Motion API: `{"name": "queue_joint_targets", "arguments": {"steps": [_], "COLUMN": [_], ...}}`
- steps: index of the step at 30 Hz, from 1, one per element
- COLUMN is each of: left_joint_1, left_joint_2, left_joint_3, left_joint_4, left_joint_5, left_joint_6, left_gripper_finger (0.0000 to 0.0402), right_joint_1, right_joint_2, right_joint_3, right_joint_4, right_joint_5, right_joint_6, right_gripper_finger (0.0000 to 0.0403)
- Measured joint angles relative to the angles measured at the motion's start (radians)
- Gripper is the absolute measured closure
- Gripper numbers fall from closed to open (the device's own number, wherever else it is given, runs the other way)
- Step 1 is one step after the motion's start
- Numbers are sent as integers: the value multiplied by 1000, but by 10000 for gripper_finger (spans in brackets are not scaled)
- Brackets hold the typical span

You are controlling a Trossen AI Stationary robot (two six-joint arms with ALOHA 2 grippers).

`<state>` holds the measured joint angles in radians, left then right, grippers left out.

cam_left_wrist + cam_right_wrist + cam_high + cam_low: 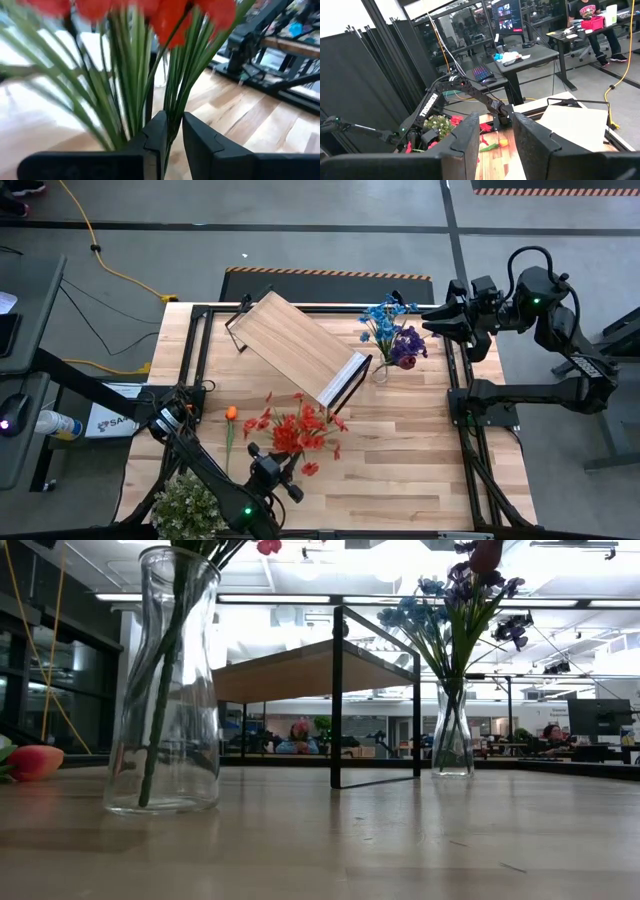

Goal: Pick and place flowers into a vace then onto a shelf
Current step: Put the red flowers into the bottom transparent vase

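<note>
Thin green stems of the red flowers (150, 60) are pinched between the left gripper (172, 137) fingers, blooms blurred above

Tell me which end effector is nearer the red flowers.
Left. The left end effector sits right at the red flowers, at their stems; the right end effector is far off, beside the blue flowers.

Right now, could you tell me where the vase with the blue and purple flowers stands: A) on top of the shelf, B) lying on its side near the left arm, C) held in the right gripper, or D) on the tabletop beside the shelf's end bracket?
D: the vase of blue and purple flowers stands upright on the tabletop next to the end bracket of the shelf, with nothing gripping it.
</note>
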<state>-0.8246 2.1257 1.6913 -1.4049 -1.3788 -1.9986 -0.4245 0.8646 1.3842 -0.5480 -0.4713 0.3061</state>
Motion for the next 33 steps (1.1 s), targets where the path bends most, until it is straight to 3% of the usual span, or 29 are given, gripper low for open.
{"name": "queue_joint_targets", "arguments": {"steps": [14,24,33], "left_joint_1": [0,0,0], "left_joint_2": [-1,-2,-2], "left_joint_3": [54,90,90], "left_joint_4": [11,8,11], "left_joint_5": [104,249,271], "left_joint_6": [21,83,83], "left_gripper_finger": [305,304,304], "right_joint_1": [0,0,0], "right_joint_2": [0,0,0], "right_joint_3": [0,0,0], "right_joint_4": [0,0,0], "right_joint_5": [0,0,0], "right_joint_6": [-3,-19,-19], "right_gripper_finger": [292,292,292]}}
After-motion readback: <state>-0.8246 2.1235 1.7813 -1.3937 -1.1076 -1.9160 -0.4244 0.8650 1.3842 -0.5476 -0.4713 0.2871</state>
